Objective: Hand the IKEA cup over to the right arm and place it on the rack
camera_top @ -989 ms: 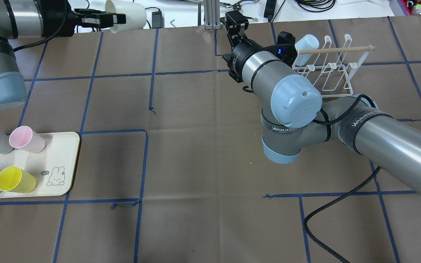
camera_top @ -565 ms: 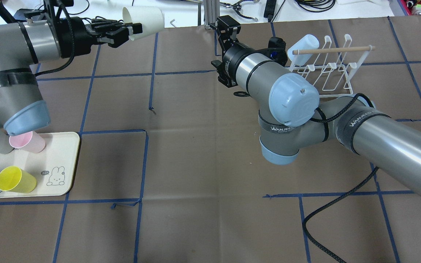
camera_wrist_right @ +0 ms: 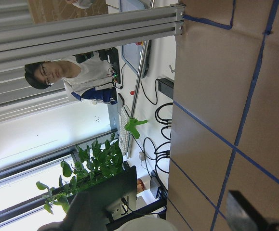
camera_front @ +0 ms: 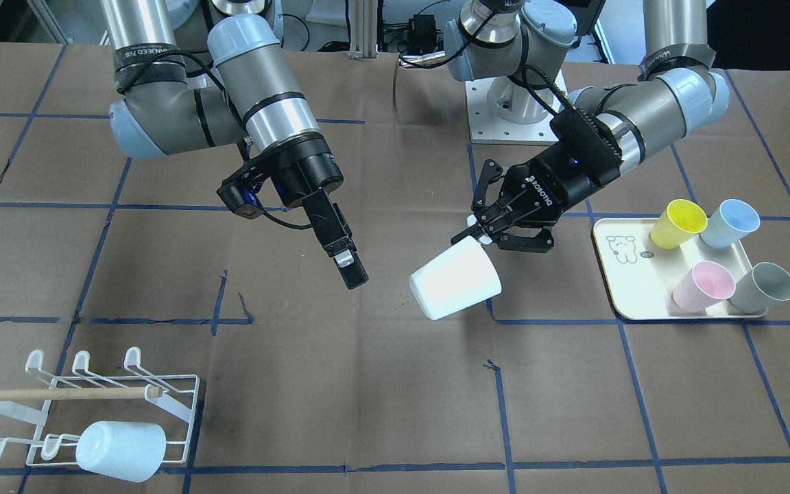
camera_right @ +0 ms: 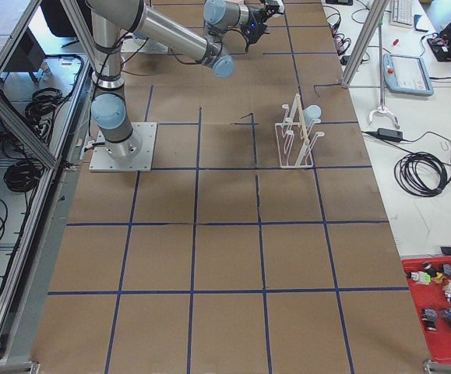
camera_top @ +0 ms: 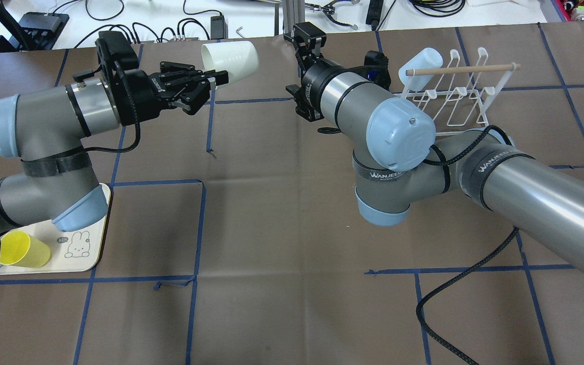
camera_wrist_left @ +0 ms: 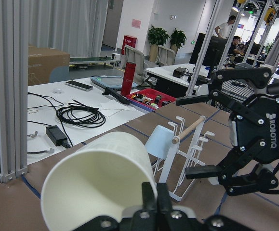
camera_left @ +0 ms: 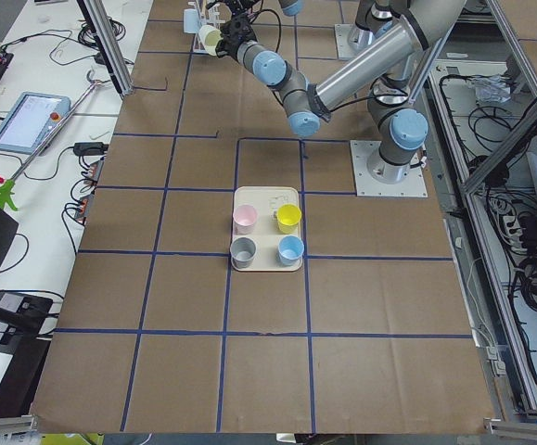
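Note:
My left gripper [camera_front: 480,236] is shut on the rim of a white cup [camera_front: 455,282] and holds it on its side above the table, base pointing at the right arm. It also shows in the overhead view, gripper [camera_top: 215,79] and cup [camera_top: 231,58]. My right gripper [camera_front: 348,269] is open and empty, a short gap from the cup; the left wrist view shows its jaws spread wide [camera_wrist_left: 197,137] beside the cup [camera_wrist_left: 98,183]. The white wire rack [camera_front: 175,405] with its wooden bar stands at the table's far right [camera_top: 462,96].
A pale blue cup [camera_front: 121,449] hangs on the rack, seen also in the overhead view [camera_top: 421,61]. A cream tray [camera_front: 618,281] holds yellow [camera_front: 676,223], blue [camera_front: 727,223], pink [camera_front: 703,285] and grey [camera_front: 765,288] cups. A black cable [camera_top: 454,294] lies on the table.
My left arm has swung the white cup rightward and inward over the table, toward the right arm. My right wrist has shifted left toward the cup.

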You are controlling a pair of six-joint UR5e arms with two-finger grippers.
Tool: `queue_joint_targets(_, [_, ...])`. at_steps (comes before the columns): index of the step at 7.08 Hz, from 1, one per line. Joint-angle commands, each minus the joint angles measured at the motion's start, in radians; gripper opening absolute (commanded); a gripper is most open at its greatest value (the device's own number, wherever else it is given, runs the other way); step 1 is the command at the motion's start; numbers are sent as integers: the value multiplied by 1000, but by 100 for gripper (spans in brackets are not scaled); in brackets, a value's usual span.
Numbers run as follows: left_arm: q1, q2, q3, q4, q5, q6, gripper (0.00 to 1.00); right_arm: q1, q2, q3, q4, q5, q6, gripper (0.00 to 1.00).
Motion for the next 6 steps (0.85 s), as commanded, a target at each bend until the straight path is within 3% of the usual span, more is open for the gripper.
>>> queue_joint_targets(1, [-24, -1, -30, 57, 0, -7, 4, 10, 6, -1, 1, -2, 1, 100])
queue_joint_targets(6, [-26, -4, -28, 58, 2, -8, 4, 46, 19, -29, 9, -4, 4, 99])
